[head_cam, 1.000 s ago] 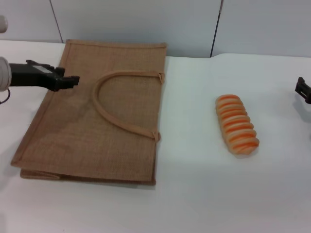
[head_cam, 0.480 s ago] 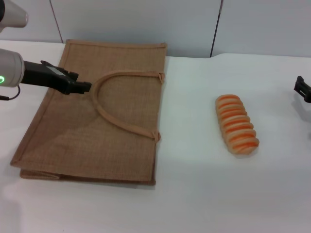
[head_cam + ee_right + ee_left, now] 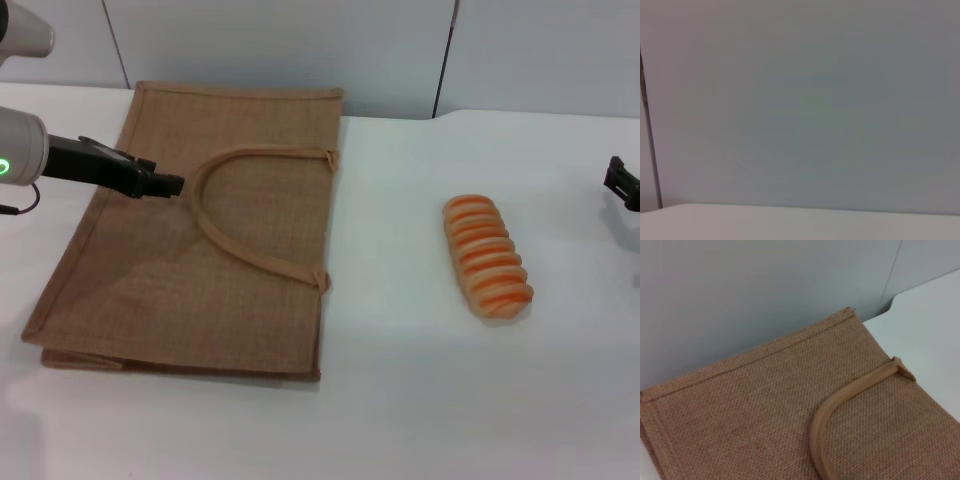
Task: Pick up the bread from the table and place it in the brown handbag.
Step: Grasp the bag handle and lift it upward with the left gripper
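The brown handbag (image 3: 210, 240) lies flat on the left half of the white table (image 3: 400, 400), with its arched strap handle (image 3: 235, 215) on top. It also shows in the left wrist view (image 3: 765, 415) with the handle (image 3: 840, 410). The bread (image 3: 487, 256), a tan loaf with orange stripes, lies on the table to the right of the bag. My left gripper (image 3: 165, 185) hovers over the bag's far left part, just left of the handle. My right gripper (image 3: 622, 183) sits at the right edge, well right of the bread.
A grey wall (image 3: 300, 45) with panel seams stands behind the table. The right wrist view shows only the wall (image 3: 815, 100) and a strip of table (image 3: 790, 222).
My left gripper moved right over the bag toward the handle, then held nearly still. The bread, the bag and the right gripper have not moved.
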Controlling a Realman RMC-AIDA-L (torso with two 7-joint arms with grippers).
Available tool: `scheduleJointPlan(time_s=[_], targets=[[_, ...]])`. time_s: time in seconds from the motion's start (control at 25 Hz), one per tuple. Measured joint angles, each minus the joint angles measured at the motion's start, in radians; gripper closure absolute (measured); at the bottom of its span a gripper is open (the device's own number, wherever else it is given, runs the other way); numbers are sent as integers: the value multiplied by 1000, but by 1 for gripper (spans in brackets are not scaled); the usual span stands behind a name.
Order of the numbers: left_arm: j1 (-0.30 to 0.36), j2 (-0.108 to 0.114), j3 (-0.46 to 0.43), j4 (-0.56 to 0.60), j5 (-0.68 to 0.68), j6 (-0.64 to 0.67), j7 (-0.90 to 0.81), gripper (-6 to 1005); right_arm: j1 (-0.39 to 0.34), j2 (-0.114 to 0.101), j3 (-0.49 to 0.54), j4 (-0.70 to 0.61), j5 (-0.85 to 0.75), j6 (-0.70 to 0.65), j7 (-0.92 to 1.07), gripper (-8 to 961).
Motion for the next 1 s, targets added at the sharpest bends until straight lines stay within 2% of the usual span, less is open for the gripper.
scheduleJointPlan(time_s=[0.2, 0.44, 0.68, 1.0], targets=[[-3, -1, -7, -14, -2, 10, -18, 478, 3, 0, 0, -9, 0, 14, 2, 73], [-26, -21, -73, -57, 14, 34, -32, 478, 9, 1, 0, -20, 0, 26, -2, 73], [-69, -11, -75, -107, 68, 49, -86, 478, 9, 2, 0, -28, 0, 27, -4, 73], [-88, -7, -77, -148, 81, 78, -108, 478, 9, 3, 0, -29, 0, 29, -3, 73]])
